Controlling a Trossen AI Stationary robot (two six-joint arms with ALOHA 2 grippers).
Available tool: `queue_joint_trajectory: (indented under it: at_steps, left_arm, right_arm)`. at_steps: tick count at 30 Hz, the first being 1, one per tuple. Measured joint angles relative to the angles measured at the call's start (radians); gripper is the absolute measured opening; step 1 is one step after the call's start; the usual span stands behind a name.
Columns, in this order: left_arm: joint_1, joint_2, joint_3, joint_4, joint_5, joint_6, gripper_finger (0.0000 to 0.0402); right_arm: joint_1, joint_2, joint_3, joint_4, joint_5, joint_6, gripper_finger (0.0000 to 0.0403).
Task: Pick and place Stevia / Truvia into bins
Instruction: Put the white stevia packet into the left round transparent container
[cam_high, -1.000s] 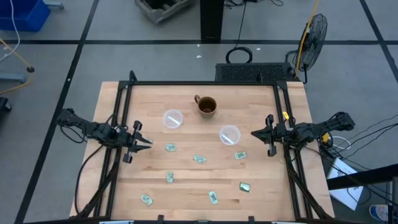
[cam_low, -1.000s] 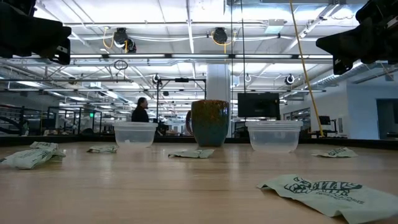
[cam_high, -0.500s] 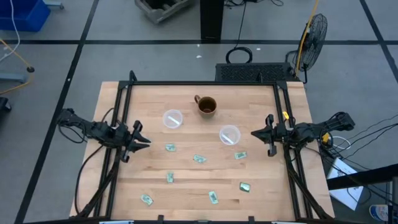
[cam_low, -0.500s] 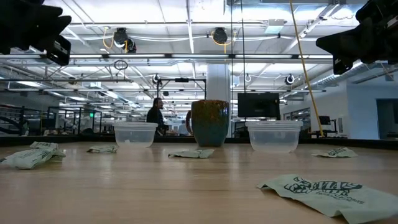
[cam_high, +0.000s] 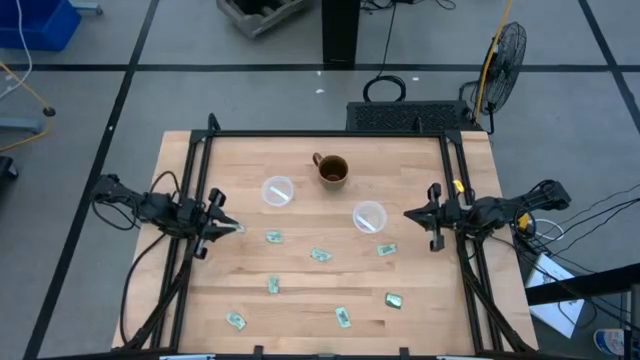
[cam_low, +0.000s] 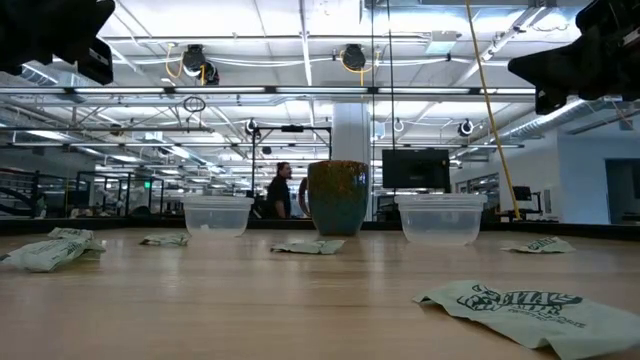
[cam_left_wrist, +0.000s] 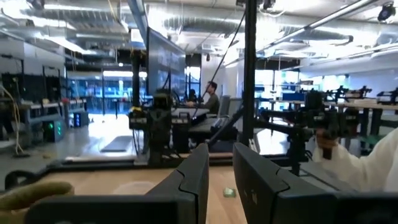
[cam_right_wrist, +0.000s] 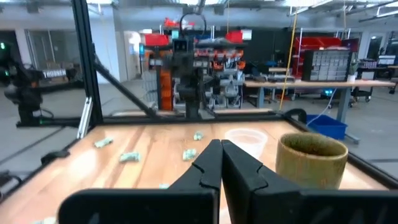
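Observation:
Several pale green-and-white Stevia packets lie flat on the wooden table, among them one closest to my left gripper, one mid-table and one just on the near side of the right bin. The two bins are clear cups standing upright, the left one and the right one. My left gripper hovers over the table's left side, fingers a little apart. My right gripper hovers at the right side, shut, pointing toward the right bin.
A brown mug stands beyond the bins toward the far edge. A black frame runs round the table's edges. More packets lie near the near edge. A person walks in the room behind.
My left gripper has risen and drawn back slightly toward the table's left edge. The right arm has kept still. In the room behind, a person has walked toward the right.

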Motion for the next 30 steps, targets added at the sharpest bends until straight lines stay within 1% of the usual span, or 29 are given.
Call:
queue_joint_trajectory:
  at_steps: [2,5,8,11,14,18,21,23,26,30]
  left_arm:
    - [0.000,0.000,0.000,0.013,0.000,-0.011,0.0079]
    - [0.000,0.000,0.000,0.012,0.000,-0.019,0.0079]
    - [0.000,0.000,0.000,0.003,-0.001,0.012,0.0079]
    - [0.000,0.000,0.000,0.004,-0.035,0.055,0.0079]
    - [0.000,0.000,0.000,0.004,-0.122,0.068,0.0079]
    - [0.000,0.000,0.000,0.006,-0.252,0.078,0.0079]
    - [0.000,0.000,0.000,0.008,-0.357,0.101,0.0079]
    - [0.000,0.000,0.000,0.004,-0.437,0.075,0.0079]
    - [0.000,0.000,0.000,0.007,-0.520,0.007,0.0079]
    - [0.000,0.001,0.062,-0.046,-0.554,0.015,0.0079]
  right_arm:
    - [0.000,0.002,0.000,-0.037,-0.009,0.004,0.0000]
    - [0.000,0.013,0.000,-0.084,-0.053,0.009,0.0000]
    - [0.001,0.039,0.000,-0.057,-0.060,-0.013,0.0006]
    - [0.000,0.069,0.000,-0.002,-0.054,-0.079,0.0026]
    - [-0.002,0.103,0.000,0.018,-0.031,-0.096,0.0056]
    - [-0.002,0.167,0.000,-0.036,0.054,-0.066,0.0097]
    - [-0.002,0.215,0.000,-0.057,0.051,-0.017,0.0118]
    - [-0.002,0.241,0.000,-0.048,0.053,0.021,0.0124]
    - [-0.002,0.274,0.000,-0.017,0.055,0.028,0.0124]
    - [-0.002,0.302,0.000,0.065,0.058,-0.007,0.0120]
